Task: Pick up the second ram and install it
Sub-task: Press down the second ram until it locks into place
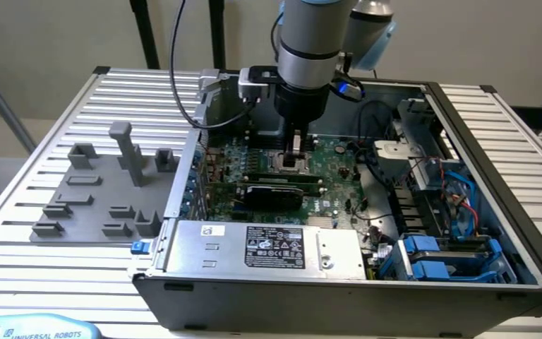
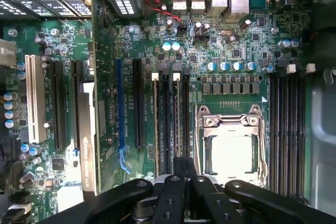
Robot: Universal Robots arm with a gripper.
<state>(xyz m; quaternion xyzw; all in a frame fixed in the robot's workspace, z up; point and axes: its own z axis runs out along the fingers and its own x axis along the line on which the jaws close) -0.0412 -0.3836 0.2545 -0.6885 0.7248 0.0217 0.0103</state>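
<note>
I hold the closed gripper (image 2: 180, 167) over the green motherboard's (image 1: 332, 159) black slots (image 2: 173, 124); seating appears underway, demanding a straight downward press.

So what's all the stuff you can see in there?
Computer case: one, dark grey, open, on the slatted table.
Slatted table: one, silver, under everything.
Motherboard: one, green, on the case floor.
CPU socket: one, silver frame, beside the memory slots.
Memory slots: several, black, on either side of the CPU socket.
Power supply: one, silver with a black label, at the case's near edge.
Drive brackets: two, blue, near corner at the exterior view's right.
Fixture blocks: one grey plate with upright pieces, at the exterior view's left of the case.
Robot arm: one, silver, reaching down into the case.
End effector: one, black, shut, low over the memory slots.
</note>
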